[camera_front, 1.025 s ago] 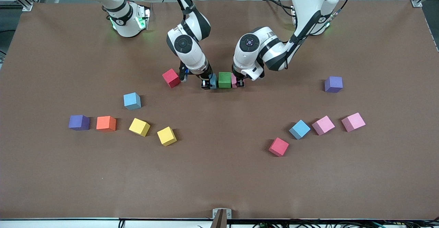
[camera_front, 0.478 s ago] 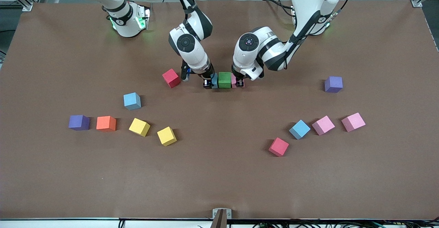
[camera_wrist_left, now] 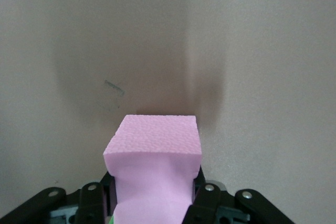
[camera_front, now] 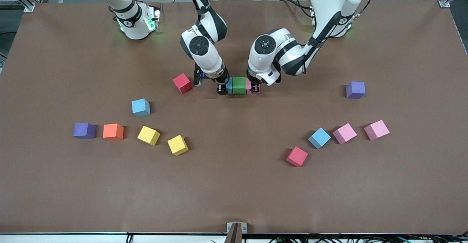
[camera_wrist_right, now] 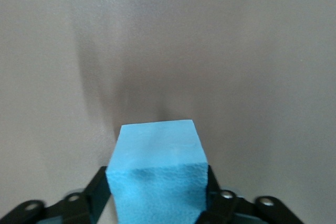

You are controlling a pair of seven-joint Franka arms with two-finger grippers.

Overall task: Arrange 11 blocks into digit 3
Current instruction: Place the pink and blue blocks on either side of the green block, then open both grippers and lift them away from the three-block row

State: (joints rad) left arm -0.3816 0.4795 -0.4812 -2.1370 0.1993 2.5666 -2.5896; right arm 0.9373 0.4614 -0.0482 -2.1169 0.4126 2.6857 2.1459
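Observation:
A row of three blocks lies on the table between the arms: light blue [camera_front: 229, 86], green [camera_front: 239, 85] and pink [camera_front: 249, 86], side by side. My left gripper [camera_front: 253, 87] is shut on the pink block [camera_wrist_left: 153, 150], whose foam sides are squeezed in. My right gripper [camera_front: 226, 87] stands round the light blue block [camera_wrist_right: 157, 169], and its fingers [camera_wrist_right: 97, 187] lie beside straight, unpinched sides. A red block [camera_front: 182, 83] sits next to the right gripper, toward the right arm's end.
Nearer the camera at the right arm's end lie a light blue [camera_front: 140, 107], a purple [camera_front: 84, 130], an orange [camera_front: 113, 131] and two yellow blocks [camera_front: 148, 135] [camera_front: 177, 145]. At the left arm's end lie a red [camera_front: 297, 156], a light blue [camera_front: 319, 137], two pink [camera_front: 344, 133] [camera_front: 376, 130] and a purple block [camera_front: 355, 90].
The right gripper has slid the light blue block a little closer to the green one and its jaws have eased off it. The left gripper stays where it was, shut on the pink block.

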